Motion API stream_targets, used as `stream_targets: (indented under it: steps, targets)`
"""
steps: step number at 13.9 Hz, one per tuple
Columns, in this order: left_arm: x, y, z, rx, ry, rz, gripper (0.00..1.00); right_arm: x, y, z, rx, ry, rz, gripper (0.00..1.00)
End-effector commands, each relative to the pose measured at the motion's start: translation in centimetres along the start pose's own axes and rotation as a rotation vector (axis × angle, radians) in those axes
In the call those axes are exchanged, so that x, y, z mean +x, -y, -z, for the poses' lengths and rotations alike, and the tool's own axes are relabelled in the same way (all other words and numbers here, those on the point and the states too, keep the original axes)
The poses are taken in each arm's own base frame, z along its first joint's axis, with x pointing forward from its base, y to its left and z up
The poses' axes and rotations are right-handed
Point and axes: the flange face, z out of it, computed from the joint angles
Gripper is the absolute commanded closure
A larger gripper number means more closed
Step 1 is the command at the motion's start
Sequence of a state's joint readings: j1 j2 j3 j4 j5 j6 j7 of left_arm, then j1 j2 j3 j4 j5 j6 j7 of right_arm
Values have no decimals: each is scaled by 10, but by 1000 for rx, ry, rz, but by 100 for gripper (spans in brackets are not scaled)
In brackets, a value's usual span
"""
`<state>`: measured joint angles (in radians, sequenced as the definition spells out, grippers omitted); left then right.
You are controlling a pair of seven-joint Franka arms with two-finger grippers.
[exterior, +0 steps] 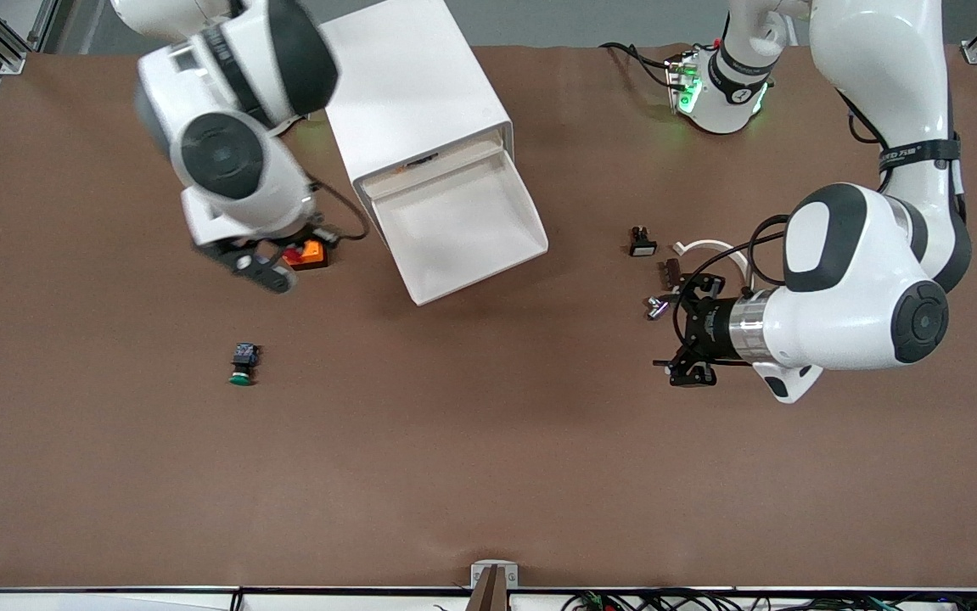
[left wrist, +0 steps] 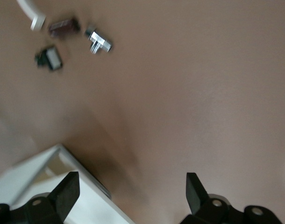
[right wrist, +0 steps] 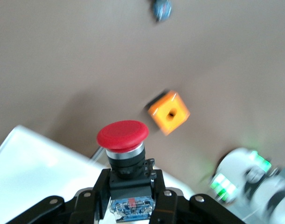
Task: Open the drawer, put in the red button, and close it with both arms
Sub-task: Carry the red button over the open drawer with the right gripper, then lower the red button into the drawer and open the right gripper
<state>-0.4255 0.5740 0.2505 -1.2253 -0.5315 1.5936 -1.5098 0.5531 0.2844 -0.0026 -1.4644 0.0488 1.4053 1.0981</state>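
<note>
table (exterior: 488, 475): brown mat over the whole top, with loads of bare room in the half nearer the front camera.
cabinet (exterior: 407, 85): white box sitting at an angle, toward the right arm's end.
drawer (exterior: 463, 225): pulled out of the cabinet toward the front camera, white inside, nothing visible in it; a corner of it also showed in the left wrist view (left wrist: 49, 186).
left arm (exterior: 870, 280): had small print on a black band near the elbow, couldn't read it.
right gripper (exterior: 263, 267): was up over the mat just beside the drawer, above the orange box, fingers clamped on the dark body of the red button (right wrist: 122, 135); in the right wrist view the button sat cap-up between the fingers, with a pale label on its base too blurry to read.
left gripper (exterior: 687, 365): hung over open mat toward the left arm's end, fingers (left wrist: 63, 193) spread wide with nothing between them.
orange box (exterior: 308, 253): on the mat, partly covered by the right gripper; round hole in its top.
green button (exterior: 242, 363): lying on its side, nearer the front camera than the orange box, open mat all around it.
small parts: white curved piece (exterior: 709, 248), brown block (exterior: 669, 271), metal fitting (exterior: 656, 305) and a black switch (exterior: 642, 242), all clustered on the mat by the left gripper.
</note>
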Motion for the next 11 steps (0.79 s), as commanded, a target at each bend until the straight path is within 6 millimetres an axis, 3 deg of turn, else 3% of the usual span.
stream_targets:
  steps: [1,3,5,8,11]
  targets:
    - [11,8,19,-13,-76,-205,0,-36,26,4,95,41,-166,85]
    - [17,9,22,4,-139,-326,0,-55,50,-6,129,48,-264,85]
    - [9,15,35,-11,-143,-451,0,-76,74,-20,148,35,-294,85]
    - [-10,26,51,-22,-175,-534,0,-78,108,-55,188,31,-386,85]
    - [-20,39,62,-5,-239,-640,0,-83,126,-80,205,46,-419,85]
